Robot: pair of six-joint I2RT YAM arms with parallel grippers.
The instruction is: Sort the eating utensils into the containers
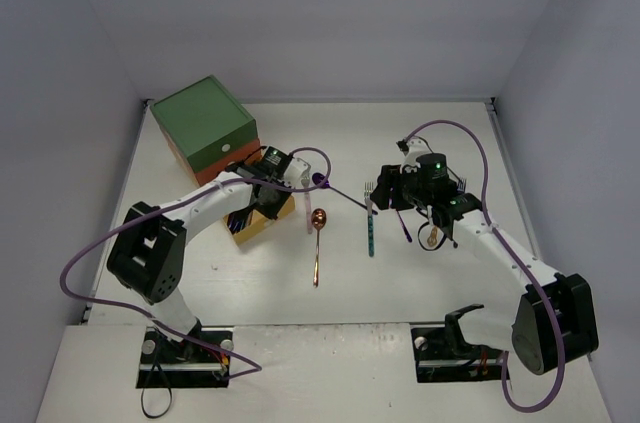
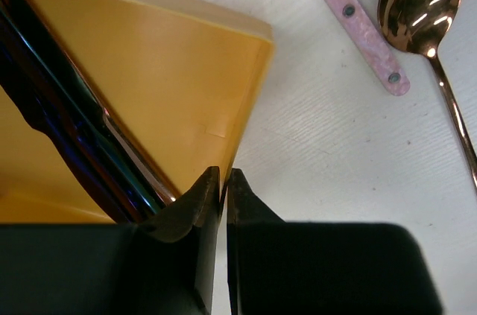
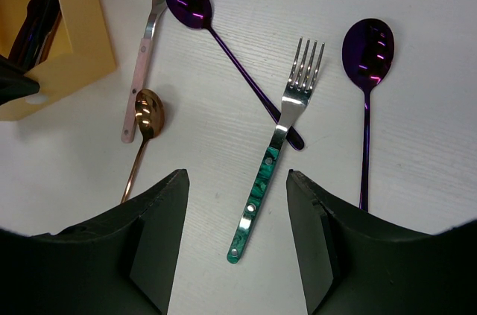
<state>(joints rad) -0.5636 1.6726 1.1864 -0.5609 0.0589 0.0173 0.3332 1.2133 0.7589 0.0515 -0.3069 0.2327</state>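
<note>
The chest (image 1: 205,123) stands at the back left, its yellow drawer (image 1: 262,223) pulled out in front of it. Dark blue-purple utensils (image 2: 67,129) lie in that drawer (image 2: 149,69). My left gripper (image 2: 223,177) is shut on the drawer's wall, one finger inside and one outside. On the table lie a pink-handled fork (image 3: 145,54), a copper spoon (image 3: 145,118), a purple spoon (image 3: 223,39), a teal-handled fork (image 3: 261,188) and a second purple spoon (image 3: 367,84). My right gripper (image 3: 235,177) hangs open over the teal fork's handle, not touching it.
A gold utensil (image 1: 432,236) lies under the right arm's wrist. White walls close the table at the back and on both sides. The pink handle (image 2: 354,21) and copper spoon (image 2: 417,2) lie just right of the drawer.
</note>
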